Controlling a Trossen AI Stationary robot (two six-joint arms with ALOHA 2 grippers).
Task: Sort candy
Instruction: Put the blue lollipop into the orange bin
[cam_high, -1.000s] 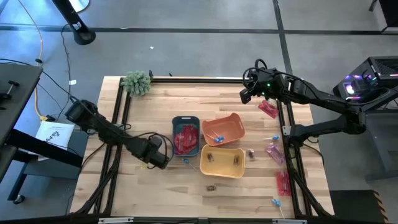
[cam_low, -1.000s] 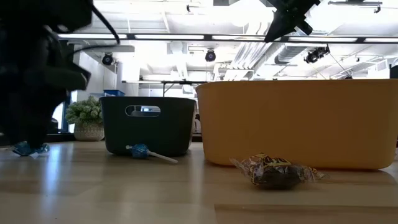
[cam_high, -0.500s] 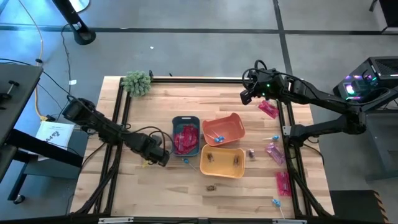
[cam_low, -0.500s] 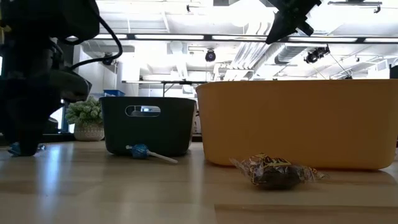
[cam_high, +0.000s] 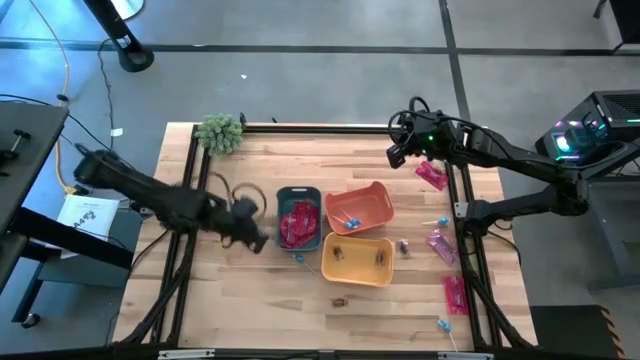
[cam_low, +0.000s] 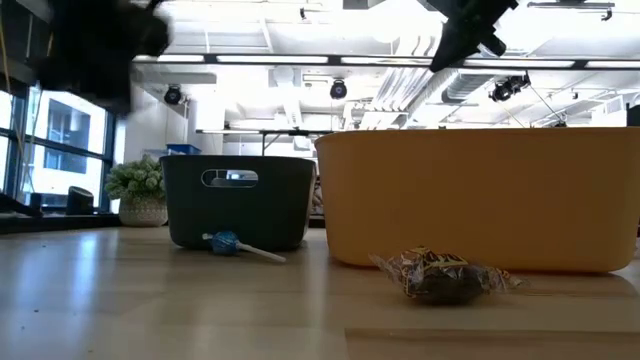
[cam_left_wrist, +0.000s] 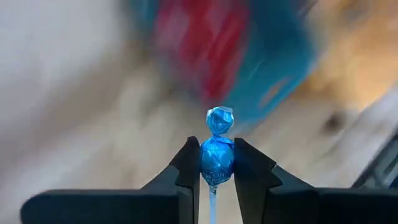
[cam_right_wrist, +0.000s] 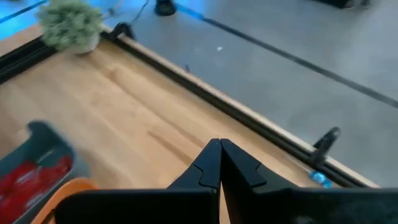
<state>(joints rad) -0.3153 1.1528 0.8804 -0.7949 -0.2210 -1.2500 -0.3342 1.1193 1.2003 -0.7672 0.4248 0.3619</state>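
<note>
Currently the left gripper (cam_left_wrist: 217, 163) pinches a blue lollipop (cam_left_wrist: 217, 155) by its wrapped head, with the white stick running down between the two fingers (cam_left_wrist: 186, 165). Seen from above, this gripper (cam_high: 252, 228) sits over the wooden table (cam_high: 240, 300), just beside the grey-blue bin (cam_high: 299, 193) that holds red packets (cam_high: 298, 222). The right gripper (cam_right_wrist: 219, 163) has its fingers pressed together on nothing and hovers near the table's far right corner (cam_high: 398, 152). An orange bin (cam_high: 357, 207) contains blue lollipops (cam_high: 350, 219), and a yellow bin (cam_high: 357, 258) contains small brown pieces (cam_high: 380, 258). Loose candy lies on the table: a lollipop (cam_high: 302, 262) just in front of the grey-blue bin, a brown piece (cam_high: 340, 299) in front of the yellow bin, and pink-red packets (cam_high: 443, 244) with further lollipops (cam_high: 442, 325) along the right edge. A green potted plant stands at the far left corner.
</note>
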